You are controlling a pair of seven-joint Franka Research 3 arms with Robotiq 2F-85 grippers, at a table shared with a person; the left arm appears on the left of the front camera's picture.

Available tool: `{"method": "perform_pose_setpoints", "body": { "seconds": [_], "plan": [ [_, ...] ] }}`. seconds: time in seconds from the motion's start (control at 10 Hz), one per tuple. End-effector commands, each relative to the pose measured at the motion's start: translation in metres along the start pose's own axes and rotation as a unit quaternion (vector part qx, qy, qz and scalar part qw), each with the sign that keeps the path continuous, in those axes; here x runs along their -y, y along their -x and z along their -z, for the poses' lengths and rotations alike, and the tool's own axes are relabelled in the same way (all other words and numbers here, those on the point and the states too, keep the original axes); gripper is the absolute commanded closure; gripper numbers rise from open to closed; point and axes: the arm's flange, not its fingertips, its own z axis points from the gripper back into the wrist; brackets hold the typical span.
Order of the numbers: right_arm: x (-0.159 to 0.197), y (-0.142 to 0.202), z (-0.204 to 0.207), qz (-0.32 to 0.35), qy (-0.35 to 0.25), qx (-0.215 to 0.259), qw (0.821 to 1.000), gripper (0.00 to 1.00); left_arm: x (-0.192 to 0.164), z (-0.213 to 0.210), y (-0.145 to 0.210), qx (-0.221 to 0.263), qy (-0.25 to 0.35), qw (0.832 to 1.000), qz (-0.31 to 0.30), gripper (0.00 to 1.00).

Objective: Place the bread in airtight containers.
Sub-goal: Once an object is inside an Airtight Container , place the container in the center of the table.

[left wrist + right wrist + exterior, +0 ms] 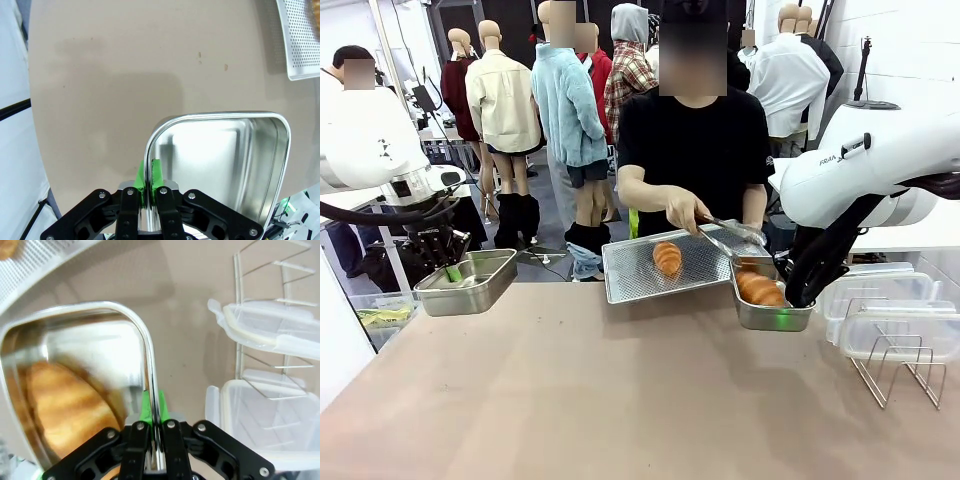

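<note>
My left gripper is shut on the rim of an empty steel airtight container, holding it just above the table's far left. On the right, a second container has my right gripper shut on its rim. A golden-brown bread lies inside it. Another bread sits on the perforated steel tray. The person's hand holds metal tongs just above the right container.
Clear plastic lids stand apart in a wire rack at the far right. The tray's corner shows beyond the left container. Bare brown table fills the near middle.
</note>
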Motion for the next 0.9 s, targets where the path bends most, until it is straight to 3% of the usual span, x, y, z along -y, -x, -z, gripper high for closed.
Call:
{"method": "perform_pose_setpoints", "body": {
  "seconds": [0.0, 0.8],
  "plan": [
    [-0.0013, -0.0009, -0.0036, -0.001, 0.002, 0.005, 1.0, 1.0, -0.0011, -0.0029, -0.0008, 0.005, -0.002, 1.0, 0.0, 1.0],
    [-0.0013, -0.0009, -0.0036, -0.001, 0.002, 0.005, 1.0, 1.0, -0.0011, -0.0029, -0.0008, 0.005, -0.002, 1.0, 0.0, 1.0]
  ]
}}
